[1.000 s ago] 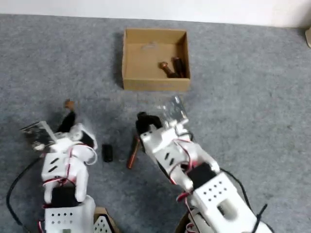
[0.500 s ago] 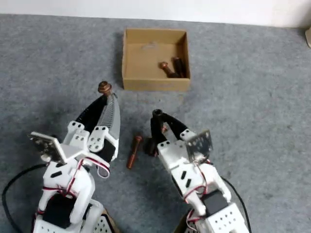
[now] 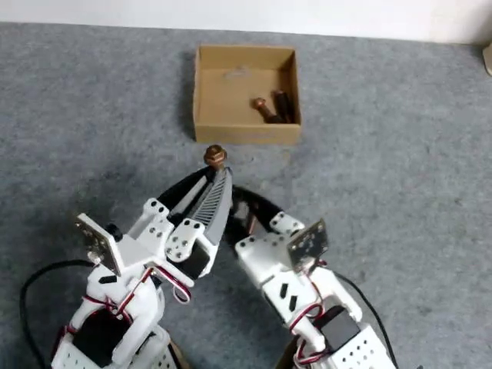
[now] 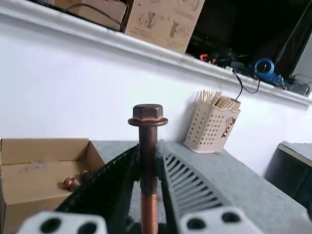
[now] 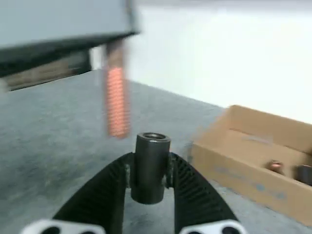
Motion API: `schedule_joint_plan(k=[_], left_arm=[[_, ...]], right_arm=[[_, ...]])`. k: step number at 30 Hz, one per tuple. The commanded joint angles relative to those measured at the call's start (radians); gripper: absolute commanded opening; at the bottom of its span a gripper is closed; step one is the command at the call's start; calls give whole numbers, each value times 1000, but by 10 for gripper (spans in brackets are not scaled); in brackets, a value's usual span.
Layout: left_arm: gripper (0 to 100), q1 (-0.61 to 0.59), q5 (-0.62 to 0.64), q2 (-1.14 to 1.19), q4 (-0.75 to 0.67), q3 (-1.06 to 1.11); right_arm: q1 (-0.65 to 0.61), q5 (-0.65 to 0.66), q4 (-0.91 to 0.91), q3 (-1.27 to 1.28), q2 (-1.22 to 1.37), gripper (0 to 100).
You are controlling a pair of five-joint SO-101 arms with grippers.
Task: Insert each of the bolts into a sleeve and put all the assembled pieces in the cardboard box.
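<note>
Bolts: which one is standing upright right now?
The copper bolt clamped in the left gripper, head up. The boxed bolt lies on its side in the cardboard box.

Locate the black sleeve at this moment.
In the right wrist view the sleeve stands upright, clamped in the right pincer, with the threaded end of the bolt near its open top and the cardboard box beyond.

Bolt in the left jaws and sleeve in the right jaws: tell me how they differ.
The bolt is copper-coloured; the sleeve is dark, nearly black. The bolt is long and slim, with a flanged hex head and a threaded shank; the sleeve is a short, stubby hollow tube. The bolt sits in the left jaws, the sleeve in the right jaws. Both are clamped roughly upright and are not yet joined.
</note>
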Motion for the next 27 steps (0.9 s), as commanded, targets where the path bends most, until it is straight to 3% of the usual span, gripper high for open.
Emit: schedule_joint_plan(k=[1,10,19,27], left_arm=[[6,18,-6,-13,-118,38],[6,7,-8,-18,-172,101],[6,-124,-8,-13,-170,64],[6,-140,-8,-15,-172,104]], right_arm=[[-36,14,4,142,-13,4],[-30,17,4,142,-13,4],[-28,17,5,142,-12,4],[-28,17,18,142,-12,4]])
